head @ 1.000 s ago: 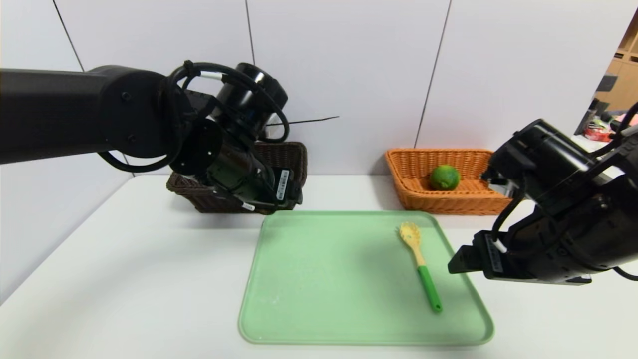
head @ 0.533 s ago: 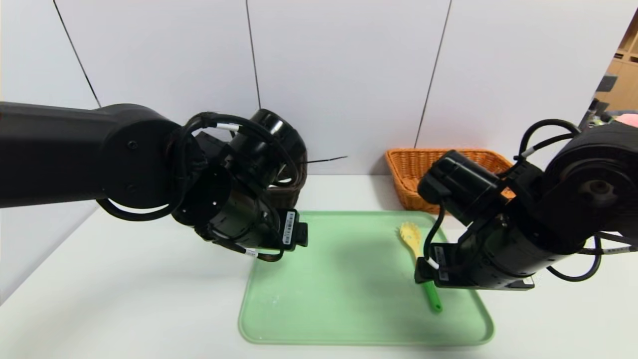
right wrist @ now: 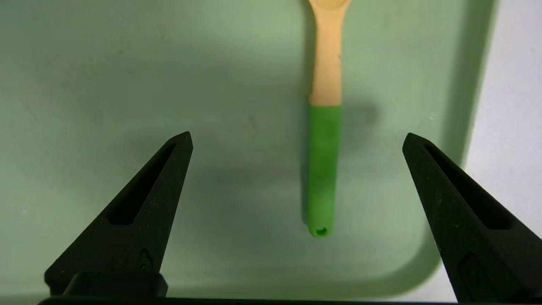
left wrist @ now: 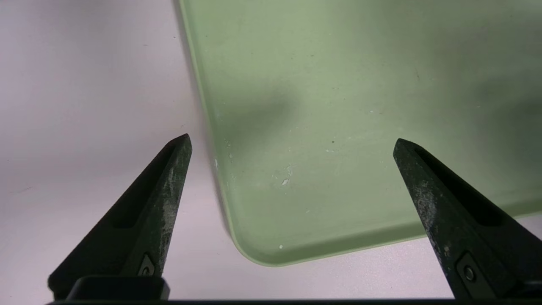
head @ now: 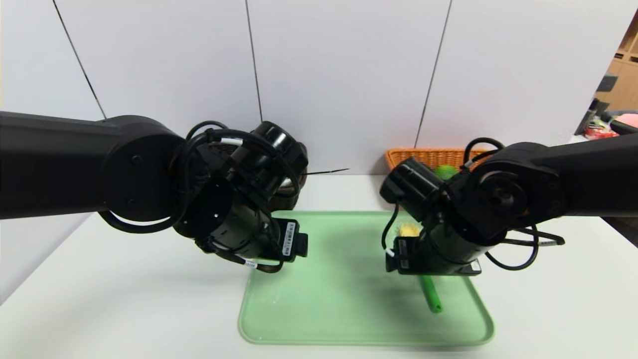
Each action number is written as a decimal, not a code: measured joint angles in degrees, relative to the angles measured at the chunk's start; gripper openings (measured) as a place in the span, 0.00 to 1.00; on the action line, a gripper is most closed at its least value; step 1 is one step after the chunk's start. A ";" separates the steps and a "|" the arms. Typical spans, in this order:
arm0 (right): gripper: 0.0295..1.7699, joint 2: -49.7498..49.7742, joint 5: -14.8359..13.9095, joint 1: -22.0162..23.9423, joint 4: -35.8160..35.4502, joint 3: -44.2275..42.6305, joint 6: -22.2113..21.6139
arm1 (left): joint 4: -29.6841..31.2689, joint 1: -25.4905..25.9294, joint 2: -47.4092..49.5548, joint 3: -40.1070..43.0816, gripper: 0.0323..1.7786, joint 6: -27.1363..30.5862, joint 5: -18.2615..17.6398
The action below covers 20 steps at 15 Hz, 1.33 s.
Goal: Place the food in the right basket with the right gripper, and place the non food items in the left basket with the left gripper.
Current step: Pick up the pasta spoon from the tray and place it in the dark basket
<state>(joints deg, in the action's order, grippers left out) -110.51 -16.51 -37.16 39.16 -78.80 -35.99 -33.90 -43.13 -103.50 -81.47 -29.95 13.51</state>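
A yellow pasta spoon with a green handle lies on the right side of the green tray. My right gripper hovers open over it, the handle lying between the spread jaws with nothing gripped. My left gripper is open and empty above the tray's near left corner. The lime peeks over my right arm, inside the orange-tan basket at the back right. Only a sliver of the dark brown basket shows behind my left wrist. The case and the marker are out of view.
The white table spreads round the tray, with a white panelled wall close behind the baskets. Both arms reach in from the sides and stay apart over the tray, hiding parts of its far half.
My left gripper has come forward and down from the dark basket to the tray's left edge. My right gripper has swung left from beside the tray to over the spoon, now hiding much of the orange basket.
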 joint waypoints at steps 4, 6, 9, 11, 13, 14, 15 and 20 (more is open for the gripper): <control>0.97 -3.13 -0.02 1.58 -0.88 -1.57 1.62 | 0.00 0.02 -0.05 0.10 0.95 -0.02 0.02; 0.97 -3.66 0.09 2.35 -0.99 -1.74 1.97 | 0.15 0.05 -0.13 0.10 0.95 0.05 -0.04; 0.97 -3.79 0.57 3.73 -1.26 -1.74 1.90 | 0.48 0.00 -0.28 0.00 0.95 0.09 -0.06; 0.97 -3.74 0.83 4.12 -1.23 -1.60 1.87 | 0.50 -0.02 -0.39 0.00 0.95 0.07 -0.09; 0.97 -3.69 2.29 4.30 -1.21 -1.46 1.89 | 0.50 -0.02 -0.48 0.00 0.95 0.02 -0.09; 0.97 -3.69 3.06 4.36 -1.18 -1.41 1.89 | 0.50 -0.02 -0.50 0.00 0.95 0.02 -0.06; 0.97 -3.77 3.17 4.33 -1.21 -1.35 1.87 | 0.52 -0.02 -0.52 0.00 0.95 0.02 -0.06; 0.82 -3.63 3.15 4.28 -1.43 -0.28 2.06 | 0.50 -0.02 -0.55 0.00 0.95 0.00 -0.06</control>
<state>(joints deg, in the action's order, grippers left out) -114.14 -13.36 -32.88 37.73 -79.08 -33.93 -33.40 -43.15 -104.05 -81.47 -29.95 13.45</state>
